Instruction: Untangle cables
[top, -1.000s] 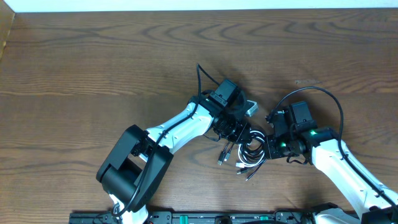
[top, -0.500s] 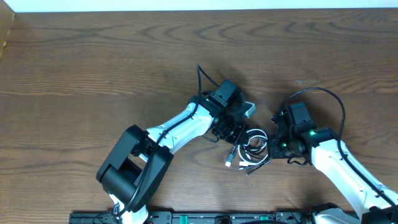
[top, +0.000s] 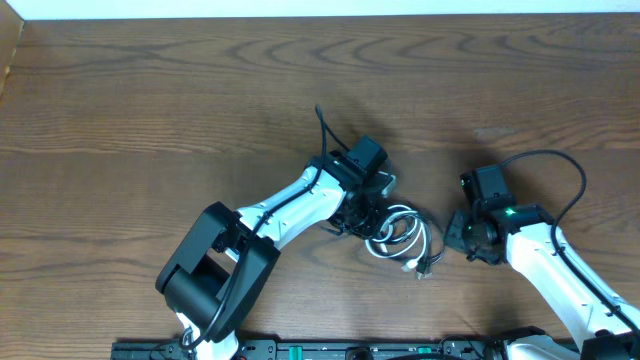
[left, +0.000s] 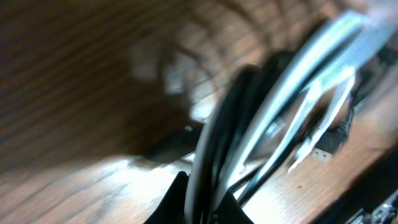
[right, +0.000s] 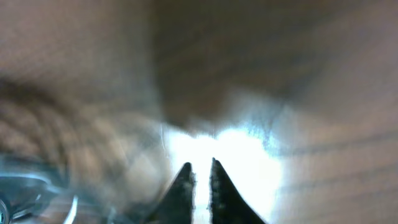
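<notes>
**Left arm has the bundle, right arm stands off empty**

Here we are over the dark wooden desk (top: 150, 100), and the cables (top: 402, 236) lie in a small looped knot just below the middle, between the two arms. The white cord (top: 400, 213) curls round the top of the knot, with black cords coiled in and under it. One dark plug end (top: 424, 268) trails out at the lower right, flat on the wood.

The left gripper (top: 368, 210) is down at the left edge of the knot. On its wrist camera the black and white strands run straight into its jaws, which look clenched around them (the picture is badly smeared, so which strands exactly I cannot tell).

Across on the other side, the right gripper (top: 459, 236) sits near the bundle, to its right and not touching. Its own camera shows the two dark fingertips (right: 184, 180) drawn nearly together with only a bright sliver between. Those jaws are clenched on nothing.
</notes>
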